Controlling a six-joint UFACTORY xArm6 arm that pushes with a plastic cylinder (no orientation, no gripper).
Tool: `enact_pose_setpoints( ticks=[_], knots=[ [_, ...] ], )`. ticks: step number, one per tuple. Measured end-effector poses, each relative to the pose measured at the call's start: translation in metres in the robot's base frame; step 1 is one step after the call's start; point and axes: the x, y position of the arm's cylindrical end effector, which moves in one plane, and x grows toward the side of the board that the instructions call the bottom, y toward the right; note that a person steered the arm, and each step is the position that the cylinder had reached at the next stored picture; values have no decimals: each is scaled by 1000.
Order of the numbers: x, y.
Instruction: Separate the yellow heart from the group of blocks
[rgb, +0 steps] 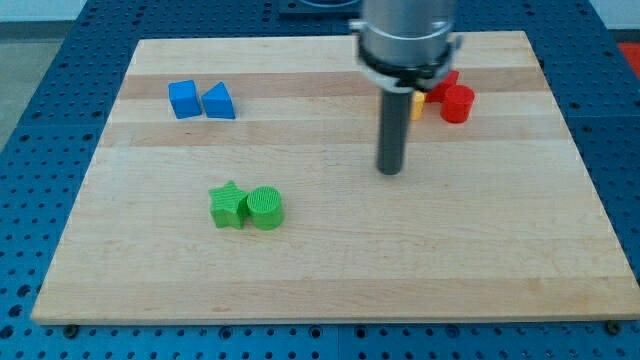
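A small part of a yellow block (418, 104) shows at the view's upper right, mostly hidden behind my rod; its shape cannot be made out. It is close to a red cylinder (458, 103) and touches another red block (447, 80) just above it. My tip (390, 170) rests on the board below and a little left of this group, apart from it.
A blue cube (183, 99) and a blue triangular block (219, 101) sit side by side at the upper left. A green star (229, 205) and a green cylinder (266, 208) touch each other at the lower left of centre. The wooden board (330, 270) has edges all round.
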Motion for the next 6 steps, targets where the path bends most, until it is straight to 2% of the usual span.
enact_pose_setpoints(
  ticks=[1,2,4,6],
  knots=[
    [0,28],
    [-26,28],
    [-117,31],
    [-123,3]
  ],
)
